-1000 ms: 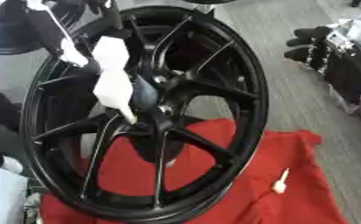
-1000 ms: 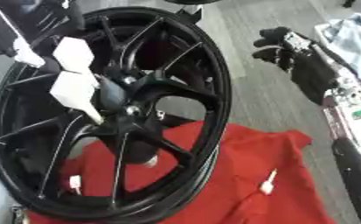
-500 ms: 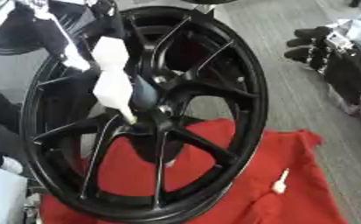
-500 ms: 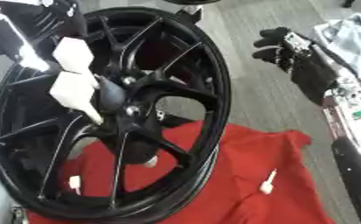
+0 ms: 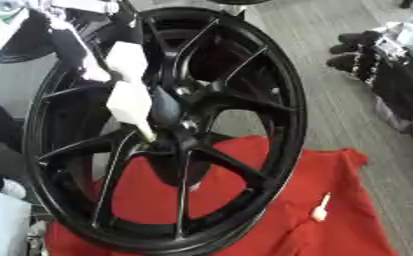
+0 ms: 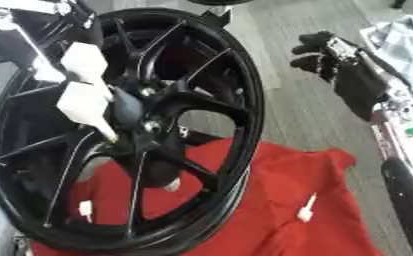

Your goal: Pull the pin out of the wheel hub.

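Observation:
A big black wheel rim [image 5: 271, 100] lies face up above a red cloth [image 5: 332, 180]. At its hub [image 5: 170, 122] a white pin [image 5: 129, 102] points its tapered tip into the centre. My left hand [image 5: 74, 47] comes in from the upper left and is around the head of a second white pin, behind the first. My right hand [image 6: 323, 50] hangs at the upper right over the grey floor, away from the wheel, fingers relaxed and holding nothing.
A small white pin [image 6: 306, 210] lies loose on the cloth to the right of the rim. Another white piece [image 6: 85, 209] shows through the spokes at the lower left. Dark gear and cloth [image 6: 393, 45] lie at the right edge.

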{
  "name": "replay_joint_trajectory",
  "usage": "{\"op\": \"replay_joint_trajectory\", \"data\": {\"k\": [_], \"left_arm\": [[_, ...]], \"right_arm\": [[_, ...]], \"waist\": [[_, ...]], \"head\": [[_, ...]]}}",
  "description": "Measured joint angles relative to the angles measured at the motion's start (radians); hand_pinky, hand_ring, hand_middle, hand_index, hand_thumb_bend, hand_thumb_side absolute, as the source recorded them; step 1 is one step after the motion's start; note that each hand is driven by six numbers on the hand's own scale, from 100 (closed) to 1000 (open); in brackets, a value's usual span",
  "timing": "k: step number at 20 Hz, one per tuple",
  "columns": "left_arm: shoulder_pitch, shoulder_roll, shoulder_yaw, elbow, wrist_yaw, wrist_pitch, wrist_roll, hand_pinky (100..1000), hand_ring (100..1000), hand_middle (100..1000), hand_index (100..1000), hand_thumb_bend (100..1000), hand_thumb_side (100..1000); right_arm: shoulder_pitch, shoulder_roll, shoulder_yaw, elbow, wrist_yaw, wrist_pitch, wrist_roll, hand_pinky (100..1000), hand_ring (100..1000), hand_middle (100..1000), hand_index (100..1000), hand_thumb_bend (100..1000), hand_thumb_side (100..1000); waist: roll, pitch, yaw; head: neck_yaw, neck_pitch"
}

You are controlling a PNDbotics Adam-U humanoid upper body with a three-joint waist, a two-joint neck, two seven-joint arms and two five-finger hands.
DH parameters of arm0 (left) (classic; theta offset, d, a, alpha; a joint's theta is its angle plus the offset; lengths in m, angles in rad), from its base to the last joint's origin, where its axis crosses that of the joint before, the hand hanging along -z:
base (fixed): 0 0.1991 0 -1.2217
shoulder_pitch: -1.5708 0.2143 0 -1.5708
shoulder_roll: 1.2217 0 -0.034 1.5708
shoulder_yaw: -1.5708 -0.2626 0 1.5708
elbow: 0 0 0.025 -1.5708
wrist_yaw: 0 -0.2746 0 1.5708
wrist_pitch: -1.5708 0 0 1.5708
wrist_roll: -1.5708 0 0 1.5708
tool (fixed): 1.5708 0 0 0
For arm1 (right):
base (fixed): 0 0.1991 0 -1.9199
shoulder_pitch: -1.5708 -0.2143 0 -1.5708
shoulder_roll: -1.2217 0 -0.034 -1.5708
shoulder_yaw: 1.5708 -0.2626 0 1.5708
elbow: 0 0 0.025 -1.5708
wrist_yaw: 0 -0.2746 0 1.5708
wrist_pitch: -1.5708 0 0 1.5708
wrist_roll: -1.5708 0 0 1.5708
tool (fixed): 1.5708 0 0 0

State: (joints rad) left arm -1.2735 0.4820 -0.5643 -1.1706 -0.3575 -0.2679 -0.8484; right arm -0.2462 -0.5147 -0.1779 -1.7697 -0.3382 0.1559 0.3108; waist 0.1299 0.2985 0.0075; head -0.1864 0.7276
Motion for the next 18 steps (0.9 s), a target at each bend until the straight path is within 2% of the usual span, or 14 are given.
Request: {"op": "replay_joint_trajectory", "data": {"k": [3,8,14,18], "left_arm": [[0.001,0.0,0.0,-0.001,0.011,0.005,-0.005,766,715,589,401,157,100],[0.005,0.0,0.001,-0.014,0.014,0.014,-0.014,745,681,539,276,139,100],[0.008,0.012,0.034,-0.07,0.015,0.021,-0.021,736,656,498,210,199,100],[0.012,0.039,0.073,-0.125,0.019,0.028,-0.028,734,648,490,202,202,100]], "right_arm": [[0.0,0.0,0.0,0.0,0.0,0.0,0.0,935,768,743,833,100,760],[0.0,0.0,0.0,0.0,0.0,0.0,0.0,935,768,743,833,100,760],[0.0,0.0,0.0,0.0,0.0,0.0,0.0,935,768,743,833,100,761],[0.0,0.0,0.0,0.002,0.0,0.001,-0.001,935,768,743,834,100,761]], "waist": [[0.0,0.0,0.0],[0.0,0.0,0.0],[0.0,0.0,0.001],[0.0,0.0,0.002]], "head": [[0.0,0.0],[0.0,0.0],[0.0,0.0],[0.0,0.0]]}}
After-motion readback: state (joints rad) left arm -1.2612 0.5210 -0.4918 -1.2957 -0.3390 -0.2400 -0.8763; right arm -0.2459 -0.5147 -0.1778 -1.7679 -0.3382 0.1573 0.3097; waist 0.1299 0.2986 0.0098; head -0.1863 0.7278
